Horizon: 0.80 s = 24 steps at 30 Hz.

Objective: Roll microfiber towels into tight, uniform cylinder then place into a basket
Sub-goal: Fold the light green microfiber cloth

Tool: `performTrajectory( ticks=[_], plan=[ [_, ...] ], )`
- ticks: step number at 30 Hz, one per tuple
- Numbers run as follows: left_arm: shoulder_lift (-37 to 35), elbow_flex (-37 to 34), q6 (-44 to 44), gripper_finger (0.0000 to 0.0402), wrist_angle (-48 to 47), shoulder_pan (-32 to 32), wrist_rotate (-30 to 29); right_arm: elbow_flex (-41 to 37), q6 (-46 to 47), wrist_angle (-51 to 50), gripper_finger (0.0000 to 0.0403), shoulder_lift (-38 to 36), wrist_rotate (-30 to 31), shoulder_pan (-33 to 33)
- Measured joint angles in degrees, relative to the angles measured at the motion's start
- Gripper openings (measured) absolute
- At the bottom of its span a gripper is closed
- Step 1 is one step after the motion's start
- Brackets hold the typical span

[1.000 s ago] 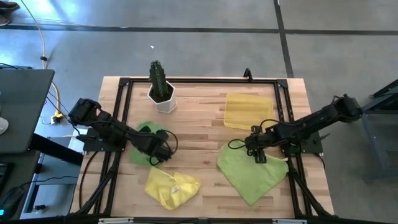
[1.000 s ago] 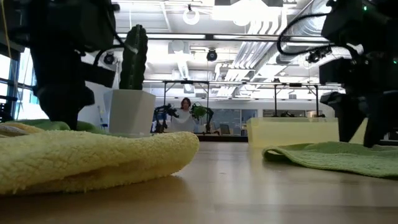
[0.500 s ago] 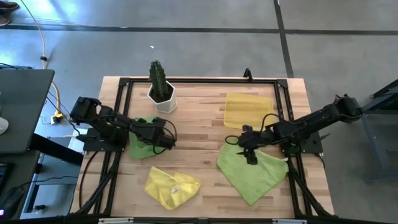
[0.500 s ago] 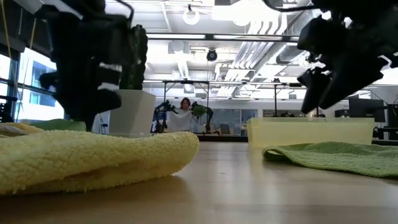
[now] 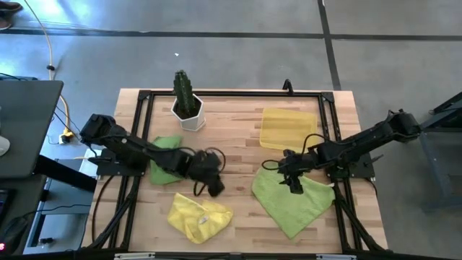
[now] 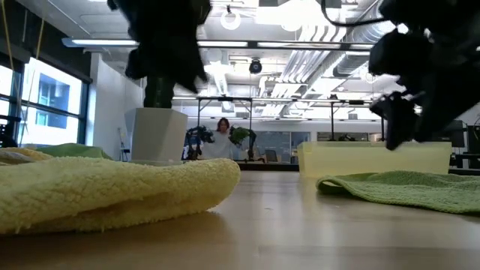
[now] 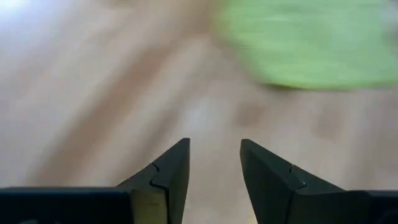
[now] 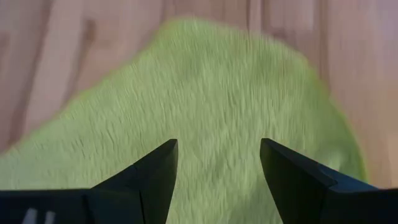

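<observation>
- Basket: empty, far right of desk.
- Towels: green, green, yellow; all unrolled, on desk.
- Left gripper, right gripper: jaws apart, empty.
- Nothing done yet.

Both robot arms are black and made of chunky joined parts, with thin black cables looping beside them. Each dark gripper ends in two pointed, wedge-shaped black fingers.
</observation>
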Motion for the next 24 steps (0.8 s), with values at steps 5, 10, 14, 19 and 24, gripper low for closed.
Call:
performTrajectory(
  ticks=[5,10,14,19,24],
  plan=[
    [4.52,-0.24,3.38,0.0131,8.68,-6.11,9.02,-0.02,2.05,-1.59,0.022,0.0,0.22,2.3],
    [10.01,-0.28,3.4,0.0131,7.11,-11.64,18.45,-0.02,1.17,-0.75,0.022,0.0,0.37,4.16],
    [13.42,-0.18,1.54,0.0131,3.54,-14.96,20.85,-0.02,1.64,-0.65,0.022,0.0,1.74,4.99],
    [15.8,0.18,-4.08,0.0131,-7.82,-17.28,24.24,-0.02,2.68,-0.85,0.022,0.0,2.06,6.06],
    [15.68,0.01,-7.73,0.0131,-24.28,-19.36,26.65,-0.02,2.59,-1.28,0.022,0.02,2.06,7.17]
  ],
)
